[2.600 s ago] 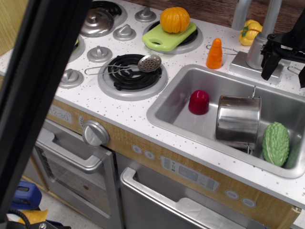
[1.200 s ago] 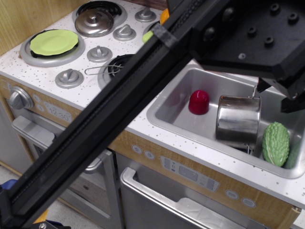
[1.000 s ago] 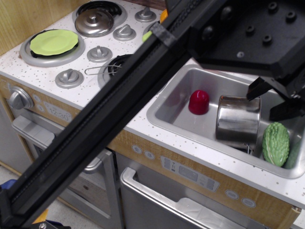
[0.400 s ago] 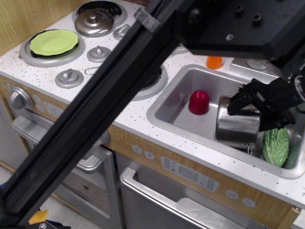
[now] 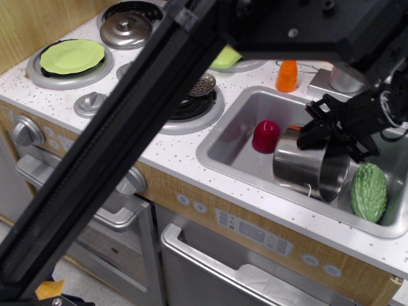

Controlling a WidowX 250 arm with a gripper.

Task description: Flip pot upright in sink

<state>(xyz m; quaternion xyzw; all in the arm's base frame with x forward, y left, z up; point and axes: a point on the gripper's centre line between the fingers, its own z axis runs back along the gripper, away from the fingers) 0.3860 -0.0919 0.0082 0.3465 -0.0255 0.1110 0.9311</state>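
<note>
The shiny steel pot (image 5: 309,169) is in the grey sink (image 5: 229,143), tilted on its side with its open mouth facing down and right. My black gripper (image 5: 331,131) sits at the pot's upper rim and looks shut on it, holding the pot tipped off the sink floor. A thin wire handle hangs at the pot's lower edge. The arm's black body covers the upper part of the view.
A red cup (image 5: 266,136) stands in the sink left of the pot. A green bumpy vegetable (image 5: 368,192) lies at the sink's right. An orange carrot (image 5: 287,75), faucet base (image 5: 331,80), coil burner with strainer (image 5: 194,99), steel lid (image 5: 125,29) and green plate (image 5: 71,56) sit on the counter.
My gripper came down from above the faucet to the pot's rim and closed on it. The pot has tilted and shifted left, its mouth now lower right.
</note>
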